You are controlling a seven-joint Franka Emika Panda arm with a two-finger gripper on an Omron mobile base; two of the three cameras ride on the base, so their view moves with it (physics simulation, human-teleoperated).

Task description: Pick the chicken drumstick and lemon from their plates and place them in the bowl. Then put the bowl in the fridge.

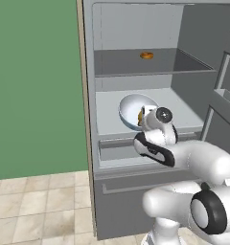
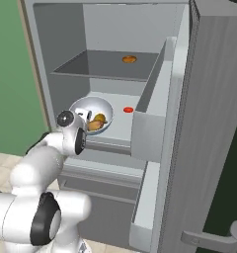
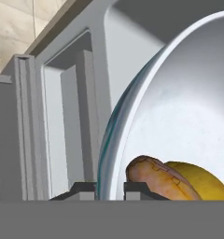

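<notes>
Gripping rounded bowl point(image 3: 179, 107) rim, hand point(image 3: 109, 189) closed

I've got the fridge point(image 2: 199, 123) open in front of me, pale interior, 2 shelves in view. Upper shelf point(image 1: 184, 64): 1 small orange item point(image 1: 146, 55) sitting near the back, alone. Lower shelf point(image 1: 184, 112): the bowl point(image 1: 131, 107) is over its front left part, tilted toward me, rim edge-on in my hand view; can't tell whether it rests on the shelf. 1 small red thing point(image 2: 128, 109) lies flat on that shelf, to the right of the bowl, apart from it.
</notes>
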